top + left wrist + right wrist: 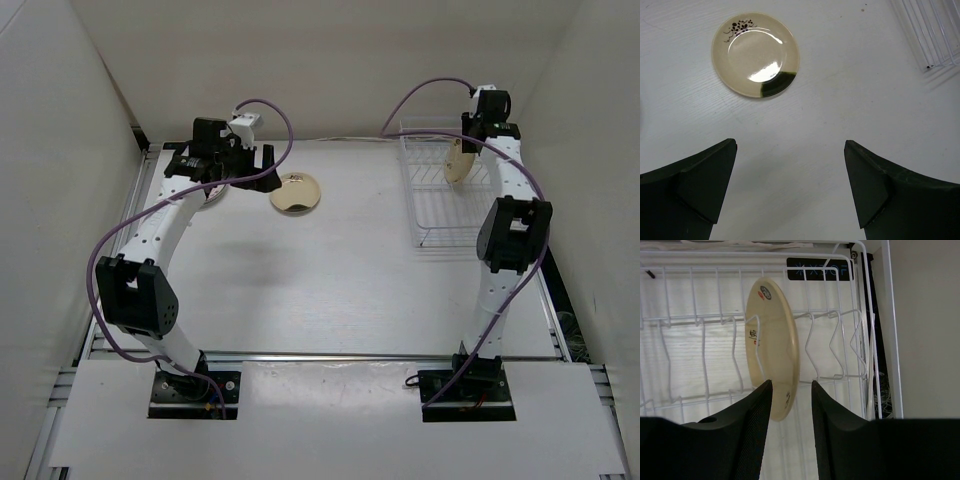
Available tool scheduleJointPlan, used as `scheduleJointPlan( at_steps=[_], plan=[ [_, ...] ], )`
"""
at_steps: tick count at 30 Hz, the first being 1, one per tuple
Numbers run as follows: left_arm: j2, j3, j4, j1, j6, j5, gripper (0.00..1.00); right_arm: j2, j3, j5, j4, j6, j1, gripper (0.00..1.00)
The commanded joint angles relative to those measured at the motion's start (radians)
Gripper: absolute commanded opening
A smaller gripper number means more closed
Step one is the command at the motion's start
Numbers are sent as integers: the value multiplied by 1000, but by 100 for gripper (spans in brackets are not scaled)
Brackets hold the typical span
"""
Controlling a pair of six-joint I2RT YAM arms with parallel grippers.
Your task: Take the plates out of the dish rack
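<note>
A tan-yellow plate stands on edge between the wires of the white dish rack, which sits at the right rear in the top view. The plate shows there too. My right gripper is open by a narrow gap, and the plate's near rim shows in that gap. A space remains beside the right finger. A cream plate with a dark green patch lies flat on the table. My left gripper is open and empty, hovering above the table just short of it.
A pale round plate-like thing lies partly hidden under the left arm. A corner of the rack shows at the upper right of the left wrist view. White walls enclose the table on three sides. A dark gap with cables runs right of the rack.
</note>
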Motion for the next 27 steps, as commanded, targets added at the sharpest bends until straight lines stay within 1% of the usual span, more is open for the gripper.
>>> scheduleJointPlan(
  at_steps=[1, 5, 6, 9, 10, 14, 16, 19, 21, 22, 24, 25, 27],
  plan=[
    [-23, 4, -18, 0, 13, 39, 100, 34, 66, 15, 57, -21, -23, 42],
    [10, 22, -18, 0, 13, 48, 100, 59, 86, 6, 57, -21, -43, 42],
    [21, 22, -18, 0, 13, 48, 100, 70, 95, -5, 57, -21, -43, 40],
    [30, 31, -27, 0, 13, 48, 100, 91, 105, -14, 57, -30, -52, 30],
    [30, 31, -27, 0, 13, 48, 100, 91, 105, -31, 57, -30, -52, 29],
    [30, 22, -27, 0, 22, 39, 100, 111, 114, -81, 37, -30, -61, 28],
    [30, 22, -27, 0, 22, 39, 100, 120, 126, -92, 37, -21, -61, 24],
    [40, 22, -27, 0, 22, 39, 100, 120, 137, -129, 18, -21, -61, 17],
    [40, 22, -27, 0, 22, 30, 100, 120, 137, -166, 5, -21, -61, 15],
    [40, 22, -27, 0, 32, 29, 100, 120, 146, -210, -9, -21, -61, 13],
    [40, 13, -27, 0, 32, 29, 100, 130, 155, -250, -24, -32, -61, 3],
    [40, 13, -27, 0, 32, 29, 100, 130, 155, -250, -24, -32, -61, 0],
    [40, 13, -27, 0, 32, 29, 100, 130, 164, -275, -33, -32, -61, 0]
  ],
)
